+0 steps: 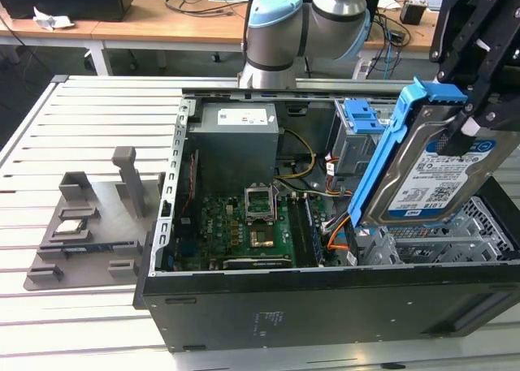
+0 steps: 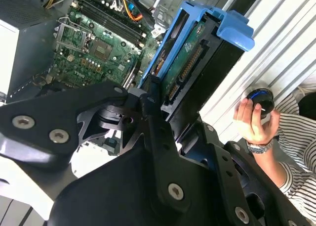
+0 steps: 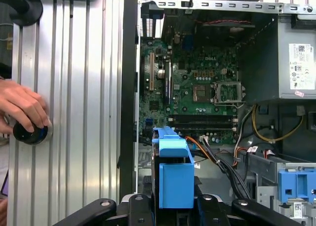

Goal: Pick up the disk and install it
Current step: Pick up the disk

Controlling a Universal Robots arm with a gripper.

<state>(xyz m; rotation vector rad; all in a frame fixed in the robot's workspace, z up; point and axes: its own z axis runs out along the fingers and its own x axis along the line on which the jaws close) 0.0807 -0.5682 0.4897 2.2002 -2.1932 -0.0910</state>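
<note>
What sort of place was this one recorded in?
Probably a robotics lab or workshop: an open computer case on a slotted metal table, cable-strewn desks behind, and the gripper holding the disk over the case.

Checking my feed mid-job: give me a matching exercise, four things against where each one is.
1 the disk
2 power supply
3 silver chip
4 person's hand

A on the grey fixture, outside the computer case
B resting on a black round device on the slatted table
C held tilted in the jaws, above the case
D mounted inside the case

Pairs: 1-C, 2-D, 3-A, 4-B
</note>
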